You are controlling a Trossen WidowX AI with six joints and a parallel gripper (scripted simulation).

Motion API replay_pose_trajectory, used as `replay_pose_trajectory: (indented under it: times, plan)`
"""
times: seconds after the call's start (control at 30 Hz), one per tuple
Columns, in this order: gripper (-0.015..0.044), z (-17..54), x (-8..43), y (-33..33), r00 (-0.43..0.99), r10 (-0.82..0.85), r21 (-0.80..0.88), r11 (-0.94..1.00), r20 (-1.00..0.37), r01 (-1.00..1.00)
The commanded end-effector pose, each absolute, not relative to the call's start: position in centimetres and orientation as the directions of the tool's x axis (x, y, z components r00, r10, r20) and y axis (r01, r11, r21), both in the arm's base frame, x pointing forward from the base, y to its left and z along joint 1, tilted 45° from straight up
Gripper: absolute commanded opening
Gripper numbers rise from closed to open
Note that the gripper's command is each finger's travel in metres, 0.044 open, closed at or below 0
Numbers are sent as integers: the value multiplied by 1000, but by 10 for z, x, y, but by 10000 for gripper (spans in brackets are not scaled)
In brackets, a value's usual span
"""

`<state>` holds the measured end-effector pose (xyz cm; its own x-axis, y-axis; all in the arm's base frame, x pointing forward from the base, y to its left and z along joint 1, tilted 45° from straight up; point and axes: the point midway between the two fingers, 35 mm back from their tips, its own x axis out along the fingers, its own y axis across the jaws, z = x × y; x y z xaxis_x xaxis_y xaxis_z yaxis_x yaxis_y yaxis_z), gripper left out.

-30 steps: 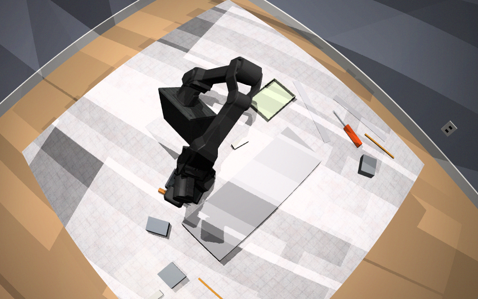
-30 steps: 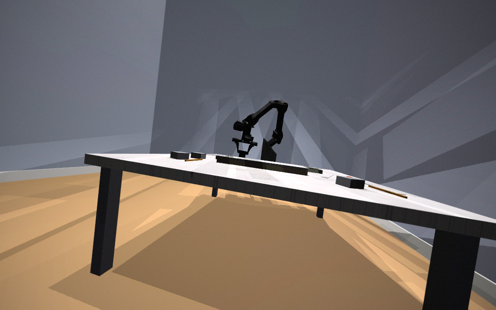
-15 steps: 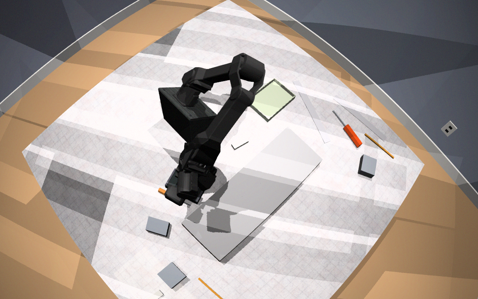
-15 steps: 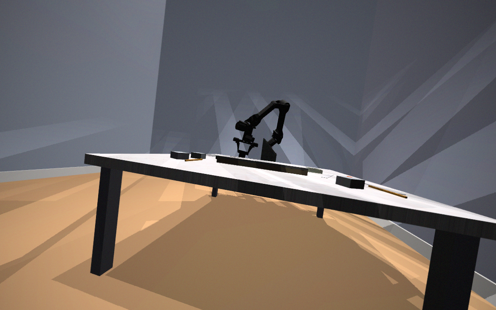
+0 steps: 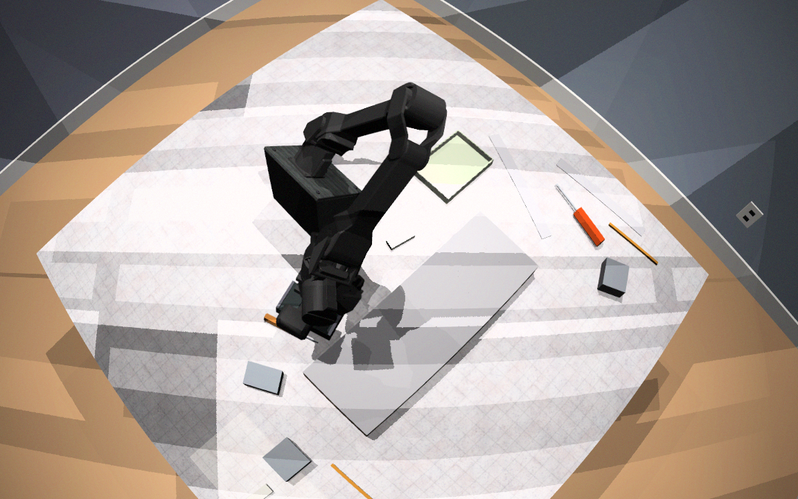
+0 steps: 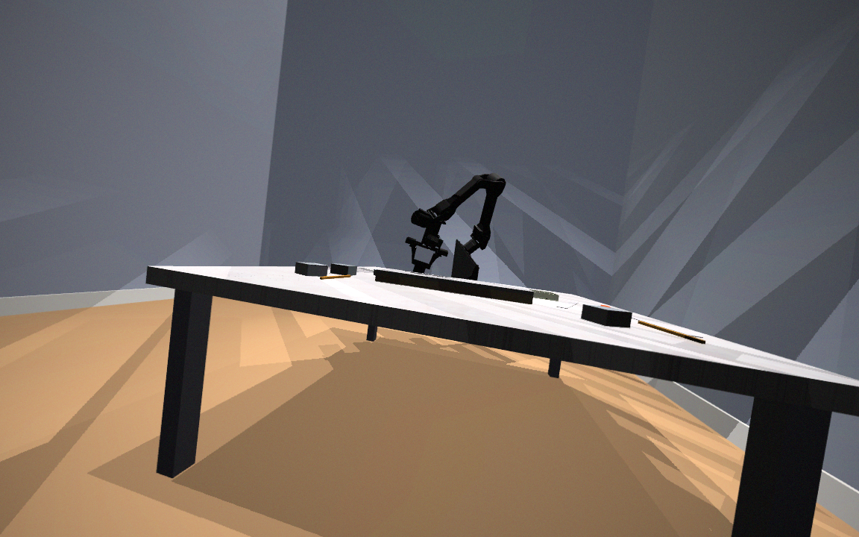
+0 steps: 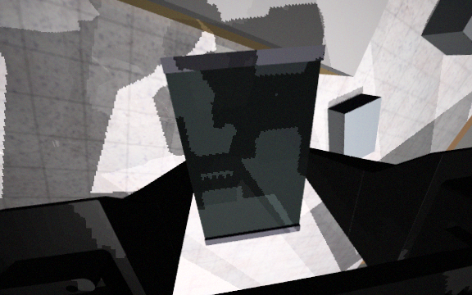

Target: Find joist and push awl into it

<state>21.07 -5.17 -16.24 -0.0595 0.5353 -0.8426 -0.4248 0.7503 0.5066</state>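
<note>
My gripper (image 5: 313, 319) (image 6: 423, 259) (image 7: 246, 159) is shut on the dark, box-shaped stud finder (image 6: 421, 268) (image 7: 244, 123). It is low, beside the near-left end of the grey floor panel (image 5: 451, 297) (image 6: 452, 285) (image 7: 355, 24); I cannot tell its exact height. The awl's orange handle (image 5: 270, 319) pokes out beside the gripper in the top view; the rest is mostly hidden under the gripper. The tray (image 5: 470, 181) (image 6: 544, 294), pale green inside with a dark rim, lies beyond the panel, partly behind the arm. The joist is hidden.
A red-handled tool (image 5: 588, 226) lies far right beside an orange stick (image 5: 633, 243). Grey blocks (image 5: 263, 377) (image 5: 287, 459) (image 5: 612, 276) stand around the panel. Another orange stick (image 5: 350, 481) lies at the lower edge. A small pale block's dark outline (image 5: 392, 248) shows between arm and panel.
</note>
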Motion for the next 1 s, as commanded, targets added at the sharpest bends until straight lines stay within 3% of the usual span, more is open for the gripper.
replay_pose_trajectory:
  times: [0.0, 0.97]
  plan:
    - [0, -160, 212, -53, -43, 511, 479, 769, -858, -423]
    - [0, -160, 210, -49, 3, 398, 361, 834, -917, -417]
